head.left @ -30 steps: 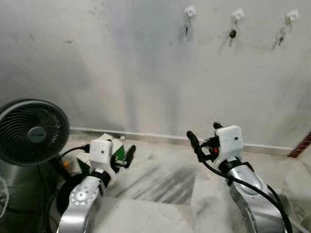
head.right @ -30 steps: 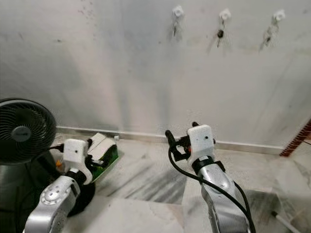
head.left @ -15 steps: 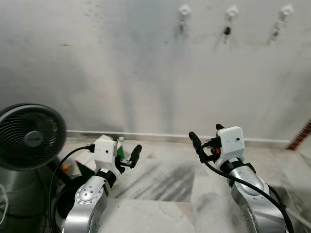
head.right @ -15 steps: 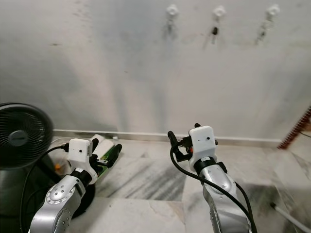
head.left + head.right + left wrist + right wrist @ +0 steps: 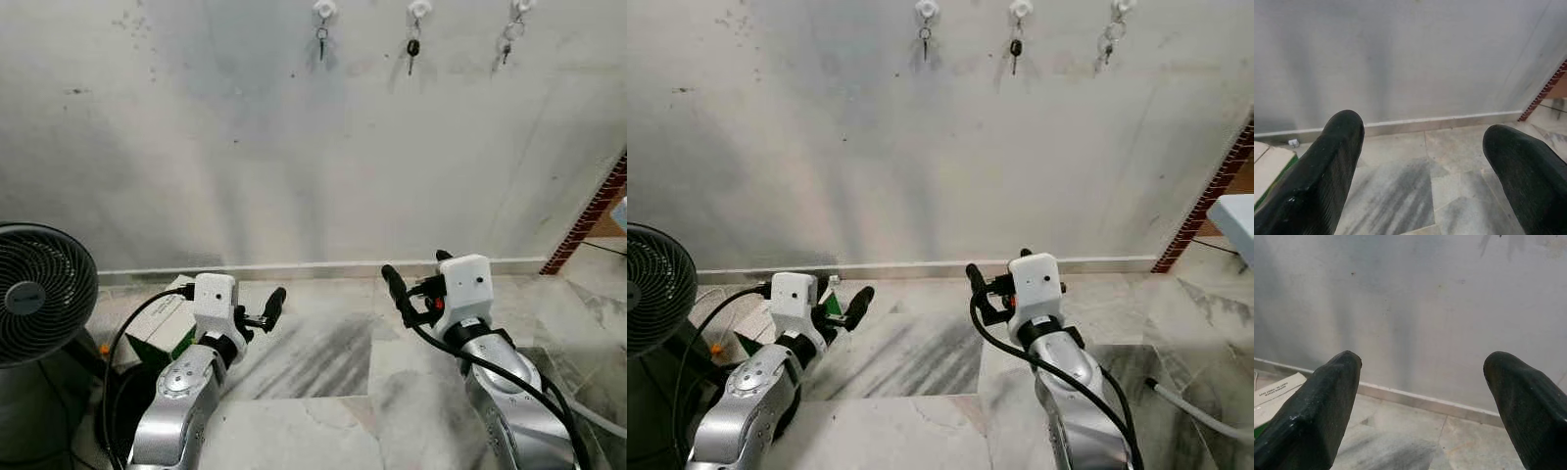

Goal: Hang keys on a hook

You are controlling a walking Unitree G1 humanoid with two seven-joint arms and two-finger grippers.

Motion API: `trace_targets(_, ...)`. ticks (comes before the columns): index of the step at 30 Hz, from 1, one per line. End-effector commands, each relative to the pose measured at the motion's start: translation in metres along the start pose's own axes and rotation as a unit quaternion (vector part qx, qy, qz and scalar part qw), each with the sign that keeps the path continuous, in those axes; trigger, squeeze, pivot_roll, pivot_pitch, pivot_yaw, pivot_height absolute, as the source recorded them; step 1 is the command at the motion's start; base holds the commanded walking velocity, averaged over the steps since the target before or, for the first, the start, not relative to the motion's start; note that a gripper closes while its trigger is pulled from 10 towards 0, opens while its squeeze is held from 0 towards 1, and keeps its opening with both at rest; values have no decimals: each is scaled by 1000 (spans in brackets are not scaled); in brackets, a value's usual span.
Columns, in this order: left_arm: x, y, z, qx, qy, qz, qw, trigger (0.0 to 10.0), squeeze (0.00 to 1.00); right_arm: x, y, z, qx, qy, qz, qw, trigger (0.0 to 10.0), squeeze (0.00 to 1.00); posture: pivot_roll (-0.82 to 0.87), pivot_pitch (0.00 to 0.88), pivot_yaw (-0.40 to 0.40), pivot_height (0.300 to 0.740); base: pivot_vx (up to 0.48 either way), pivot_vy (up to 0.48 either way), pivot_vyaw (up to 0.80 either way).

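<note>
Jaws released on both: left gripper (image 5: 263,311) and right gripper (image 5: 413,289), empty, raised low above marble floor (image 5: 323,352), facing wall (image 5: 245,147). Keys (image 5: 412,51) high on wall, hanging from three white hooks (image 5: 419,10), well apart from both grippers. Fan (image 5: 34,294) and cardboard box (image 5: 162,318) beside wall, near left gripper.
</note>
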State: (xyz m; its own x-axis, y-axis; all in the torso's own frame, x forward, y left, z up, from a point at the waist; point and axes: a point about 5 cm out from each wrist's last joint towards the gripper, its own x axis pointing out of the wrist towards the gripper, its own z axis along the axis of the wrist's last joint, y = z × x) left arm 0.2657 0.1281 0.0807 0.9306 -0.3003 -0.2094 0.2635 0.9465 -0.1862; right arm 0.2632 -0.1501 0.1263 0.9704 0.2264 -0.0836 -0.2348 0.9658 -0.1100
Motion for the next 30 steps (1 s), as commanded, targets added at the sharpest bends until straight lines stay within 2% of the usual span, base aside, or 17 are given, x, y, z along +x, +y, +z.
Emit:
trace_targets(1,3,3,1,-4,4,8,1000,10000,0,1,1,1,1,1,-1,1000,10000,0,-86,0,71,740,0,0,-788)
trace_targets(11,4,3,-1,-15,12,8,1000,10000,0,1,2,1,-2,2,1,1000,10000,0,-89,0,76,740,0,0,-788)
trace_targets(30,5,4,-1,-13,16,9,1000,10000,0,3,4,1,-4,1,7,1000,10000,0,-85,0,74,740,0,0,-797)
